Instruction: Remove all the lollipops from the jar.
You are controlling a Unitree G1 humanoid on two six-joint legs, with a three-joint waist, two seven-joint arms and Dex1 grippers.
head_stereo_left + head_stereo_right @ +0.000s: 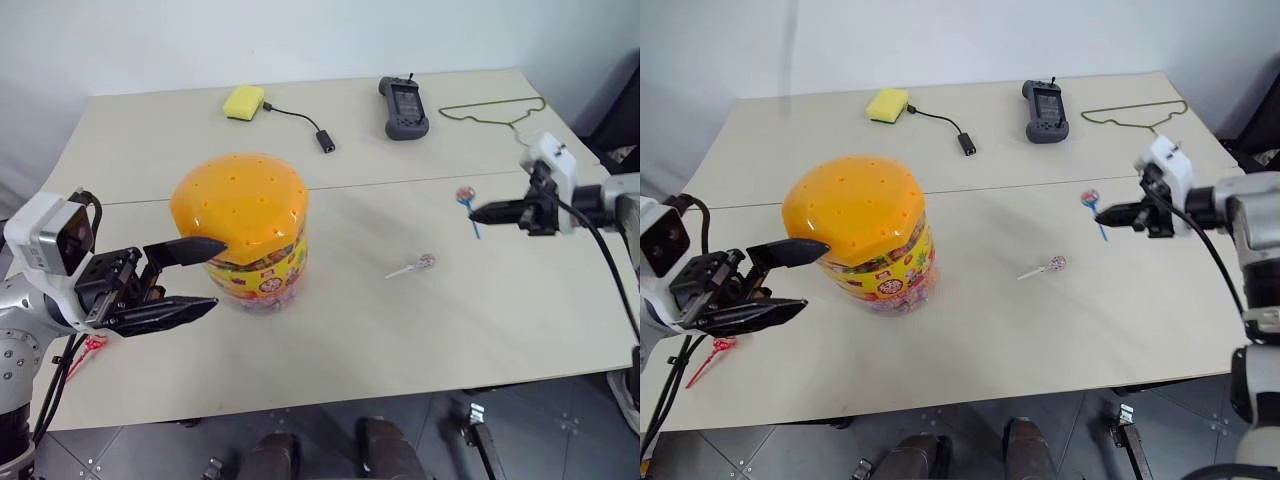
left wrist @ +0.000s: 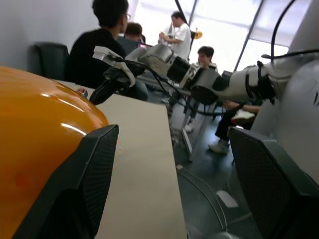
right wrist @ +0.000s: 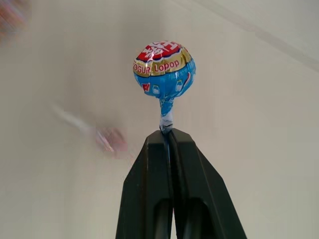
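The jar [image 1: 262, 275], a clear tub under an orange dotted lid [image 1: 240, 200], stands left of the table's middle. My left gripper [image 1: 205, 278] is open at the jar's left side, its upper finger against the lid's rim; nothing is between its fingers [image 2: 94, 174]. My right gripper [image 1: 475, 213] hangs over the right part of the table, shut on the stick of a blue-wrapped lollipop [image 3: 163, 69]. A second lollipop [image 1: 424, 262] with a white stick lies on the table between the jar and that gripper. A red one [image 1: 715, 352] lies at the table's near left edge.
At the back of the table are a yellow sponge [image 1: 243, 101], a black cable with an adapter [image 1: 326, 142], a dark handheld controller [image 1: 404, 107] and a wire hanger [image 1: 500, 110]. Several people [image 2: 99, 45] sit beyond the table in the left wrist view.
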